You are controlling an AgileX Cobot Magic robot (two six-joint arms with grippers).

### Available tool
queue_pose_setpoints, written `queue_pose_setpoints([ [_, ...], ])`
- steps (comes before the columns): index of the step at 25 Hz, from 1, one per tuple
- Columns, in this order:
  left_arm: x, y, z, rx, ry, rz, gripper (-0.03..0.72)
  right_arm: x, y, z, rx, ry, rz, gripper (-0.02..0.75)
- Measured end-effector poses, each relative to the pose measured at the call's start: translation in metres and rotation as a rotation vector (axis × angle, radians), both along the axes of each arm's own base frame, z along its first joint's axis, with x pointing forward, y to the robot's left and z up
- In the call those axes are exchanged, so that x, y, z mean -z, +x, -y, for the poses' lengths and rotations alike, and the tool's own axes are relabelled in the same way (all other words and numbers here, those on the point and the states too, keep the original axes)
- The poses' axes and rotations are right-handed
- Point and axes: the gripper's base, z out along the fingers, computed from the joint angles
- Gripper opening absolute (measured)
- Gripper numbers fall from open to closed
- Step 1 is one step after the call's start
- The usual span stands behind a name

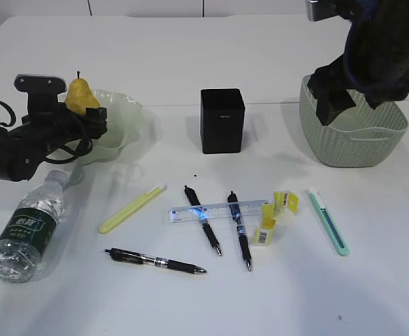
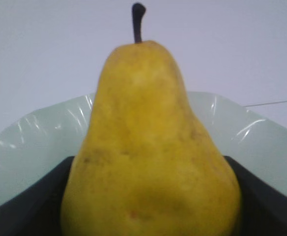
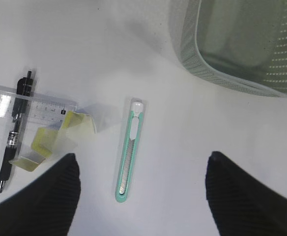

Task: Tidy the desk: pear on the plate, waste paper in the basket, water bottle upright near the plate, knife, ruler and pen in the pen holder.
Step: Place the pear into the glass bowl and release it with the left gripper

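My left gripper (image 1: pixel 85 115) is shut on the yellow pear (image 1: pixel 80 94), holding it upright over the pale green plate (image 1: pixel 124 115); the pear (image 2: pixel 153 157) fills the left wrist view. My right gripper (image 1: pixel 344 94) hangs open and empty over the table in front of the sage-green basket (image 1: pixel 351 150). In the right wrist view its fingers (image 3: pixel 141 189) frame the teal knife (image 3: pixel 129 152) far below. The water bottle (image 1: pixel 26 227) lies on its side at the left. The ruler (image 1: pixel 218 210) lies under two pens (image 1: pixel 203 220), beside yellow waste paper (image 1: pixel 278 210). The black pen holder (image 1: pixel 222 120) stands at the middle back.
A third black pen (image 1: pixel 155 261) lies near the front. A yellow-green stick-shaped item (image 1: pixel 131 208) lies left of the ruler. The teal knife (image 1: pixel 328 220) lies right of the paper scraps. The basket rim (image 3: pixel 192 44) shows at the top of the right wrist view.
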Motion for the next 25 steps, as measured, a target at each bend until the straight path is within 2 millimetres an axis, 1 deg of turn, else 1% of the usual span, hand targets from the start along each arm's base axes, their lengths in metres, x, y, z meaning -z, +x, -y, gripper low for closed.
queue_pose_setpoints([
  [16, 0.0, 0.0, 0.0001, 0.002, 0.0, 0.0, 0.605, 0.0, 0.0, 0.0, 0.0, 0.0, 0.0, 0.587],
  [18, 0.0, -0.0001, 0.0005, 0.006, 0.003, 0.0, 0.625, 0.0, 0.0, 0.0, 0.001, 0.0, 0.0, 0.587],
  [21, -0.0006, 0.0003, 0.0012, 0.015, 0.008, 0.003, 0.675, 0.0, 0.0, 0.0, 0.001, 0.0, 0.0, 0.587],
  [25, -0.0014, 0.0011, 0.0016, 0.019, 0.01, 0.007, 0.687, 0.0, 0.0, 0.0, 0.001, 0.0, 0.0, 0.587],
])
